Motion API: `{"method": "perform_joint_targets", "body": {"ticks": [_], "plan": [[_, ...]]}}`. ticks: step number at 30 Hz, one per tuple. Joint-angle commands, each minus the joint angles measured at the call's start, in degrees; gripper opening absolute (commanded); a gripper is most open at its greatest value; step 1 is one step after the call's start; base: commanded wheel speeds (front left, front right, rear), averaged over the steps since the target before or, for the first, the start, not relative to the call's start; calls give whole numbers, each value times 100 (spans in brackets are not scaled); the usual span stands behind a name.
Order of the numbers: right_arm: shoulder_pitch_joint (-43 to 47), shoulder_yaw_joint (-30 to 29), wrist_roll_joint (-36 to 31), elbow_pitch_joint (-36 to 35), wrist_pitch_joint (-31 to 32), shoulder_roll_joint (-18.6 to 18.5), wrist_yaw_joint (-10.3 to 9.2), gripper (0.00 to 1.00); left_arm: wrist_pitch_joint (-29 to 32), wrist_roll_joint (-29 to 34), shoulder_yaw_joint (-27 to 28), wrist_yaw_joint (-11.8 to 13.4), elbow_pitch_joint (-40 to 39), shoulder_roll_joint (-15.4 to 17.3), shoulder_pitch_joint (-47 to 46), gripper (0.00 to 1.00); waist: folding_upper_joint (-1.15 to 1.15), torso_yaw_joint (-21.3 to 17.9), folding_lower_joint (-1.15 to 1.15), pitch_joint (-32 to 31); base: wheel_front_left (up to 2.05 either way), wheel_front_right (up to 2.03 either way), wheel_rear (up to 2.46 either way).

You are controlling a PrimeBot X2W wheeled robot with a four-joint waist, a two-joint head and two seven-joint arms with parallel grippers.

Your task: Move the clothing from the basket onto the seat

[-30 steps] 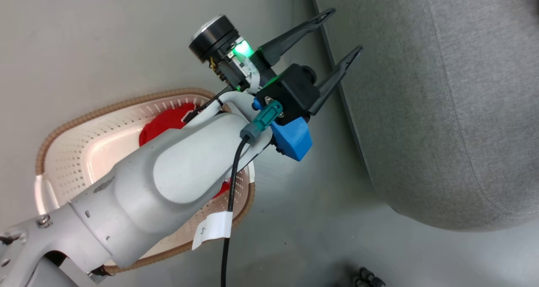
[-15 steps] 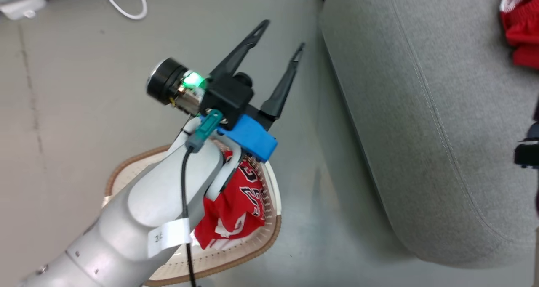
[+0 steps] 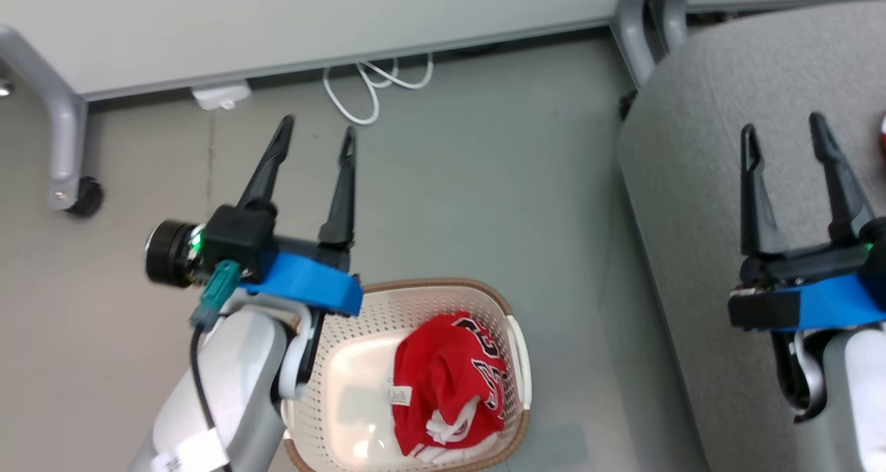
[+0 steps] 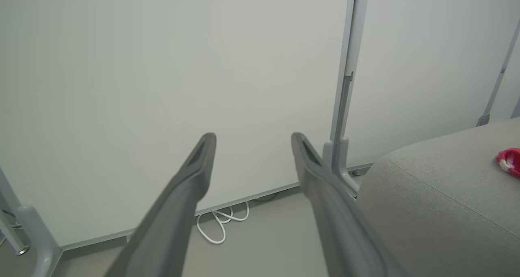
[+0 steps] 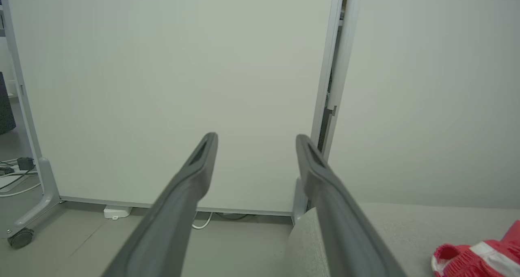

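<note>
The left claw (image 3: 317, 127) hangs over the grey floor (image 3: 484, 181) with its two dark fingers spread wide apart and nothing between them. Its tips point toward the white partition panel (image 3: 311, 22). Its pale forearm crosses the left rim of the basket (image 3: 429, 285), which stands on the floor just beside the seat (image 3: 692, 216) without clearly touching it.

The red jersey (image 3: 443, 382) lies crumpled in the right half of the basket, against the right wall. Its black-and-white lettering faces up and white trim shows at its lower end. The basket's left half shows bare perforated plastic.

The right claw (image 3: 782, 124) is over the seat near its left edge, fingers likewise wide apart and empty. The red garment with white bands (image 5: 475, 258) lies on the seat to the right of this claw, apart from its fingers, and runs off the corner of the right wrist view.

A looped white cable (image 3: 374, 91) and a small white adapter (image 3: 221, 95) lie on the floor at the foot of the panel. The panel's grey leg ends in a black castor (image 3: 86, 198) at the far left
</note>
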Motion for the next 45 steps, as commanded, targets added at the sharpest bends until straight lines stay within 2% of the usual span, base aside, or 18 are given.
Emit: {"method": "perform_joint_targets", "body": {"ticks": [1, 8, 18, 29, 45], "plan": [[195, 41, 41, 33, -20, 39, 1, 100, -26, 75, 161, -34, -52, -49, 190, 100, 0, 311, 1, -320, 0, 0, 0], [782, 169, 97, 109, -20, 285, 1, 100, -27, 494, 986, -296, -139, -229, 1192, 100, 0, 579, 1, -749, 0, 0, 0], [1428, 204, 192, 296, -20, 463, 1, 100, -28, 987, 1695, -752, -224, -531, 2079, 100, 0, 657, 1, -1065, 0, 0, 0], [1978, 43, 274, 364, -20, 537, 1, 100, -27, 1293, 2001, -1032, -216, -755, 2308, 100, 0, 637, 1, -1132, 0, 0, 0], [1879, 100, 440, 358, -20, 536, 1, 100, -27, 1514, 2153, -1216, -159, -868, 2202, 100, 0, 506, 1, -1003, 0, 0, 0]]}}
